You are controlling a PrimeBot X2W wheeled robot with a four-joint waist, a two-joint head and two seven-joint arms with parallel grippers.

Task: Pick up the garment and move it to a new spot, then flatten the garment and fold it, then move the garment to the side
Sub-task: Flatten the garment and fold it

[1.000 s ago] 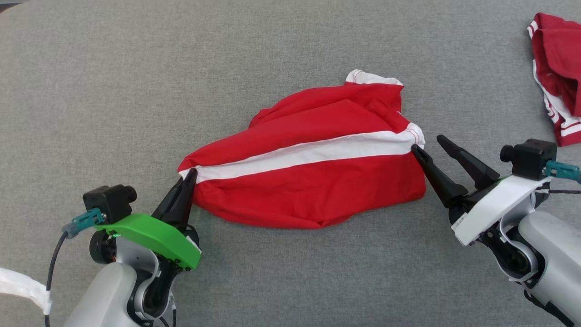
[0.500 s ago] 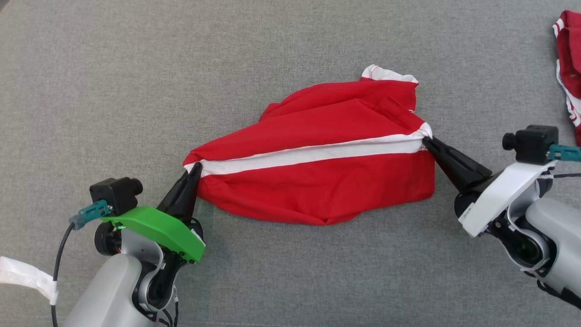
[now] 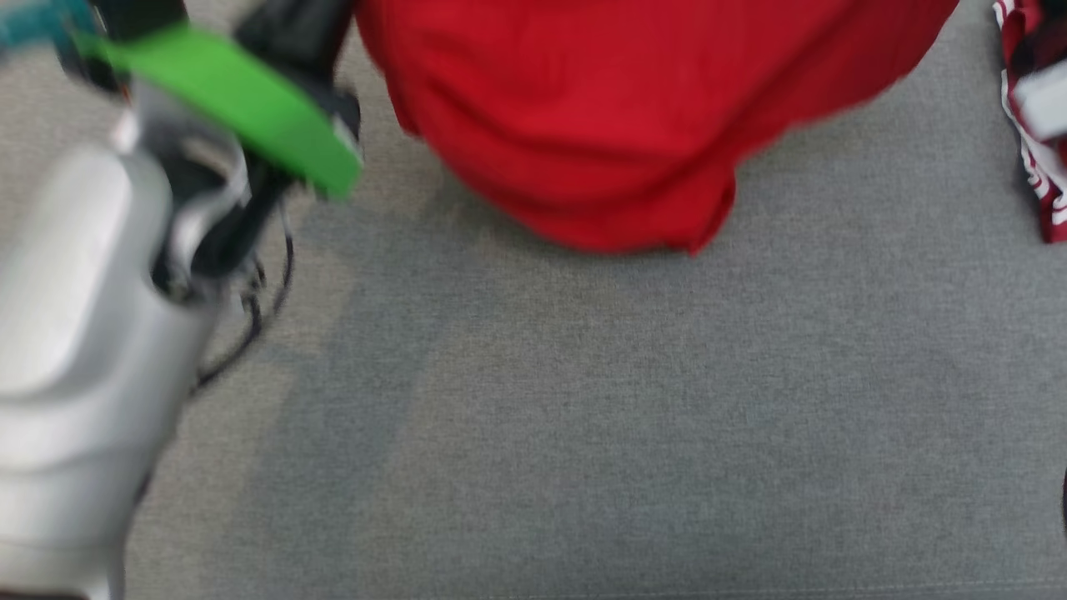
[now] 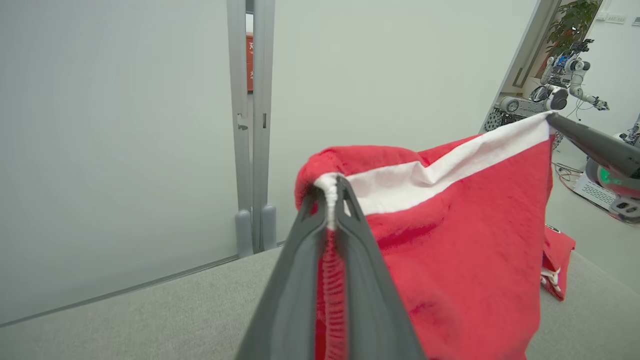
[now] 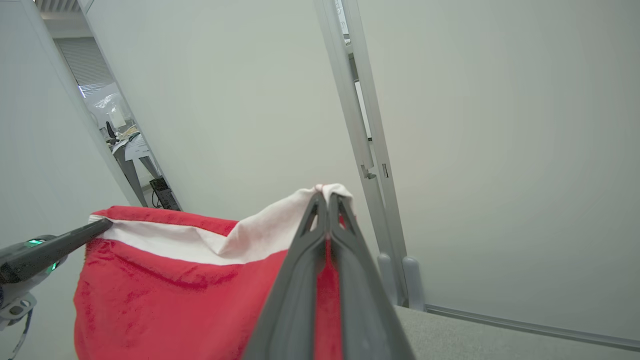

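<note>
1. Some writing on a red sign (image 4: 249,60) between the posts (image 4: 263,150) behind the garment (image 4: 450,240); too small to read.
2. Left pincer (image 4: 331,186) pressed together on the garment's white-banded top edge, a stitched seam nipped between the two fingers along their length.
3. Right pincer (image 5: 327,197) likewise pressed together, pinching a bunched bit of the same white band at the garment's other top corner.
4. From the left wrist, the right pincer's dark tip at the garment's far top corner; from the right wrist, the left pincer's tip at the opposite far corner.
5. Garment strung up between the two pincers, white band stretched along its top, red cloth hanging in a loose sag below.
6. Under the garment, the grey surface (image 3: 583,417); in the blurred head view the lowest fold close above it, no telling whether touching.
7. Beside the garment on the right pincer's side, a second cloth (image 3: 1038,196), red with white stripes, lying on the surface and apart from the garment.
8. Beyond the garment's right-pincer corner, another robot (image 4: 565,75) and a plant (image 4: 575,20) in the background.
</note>
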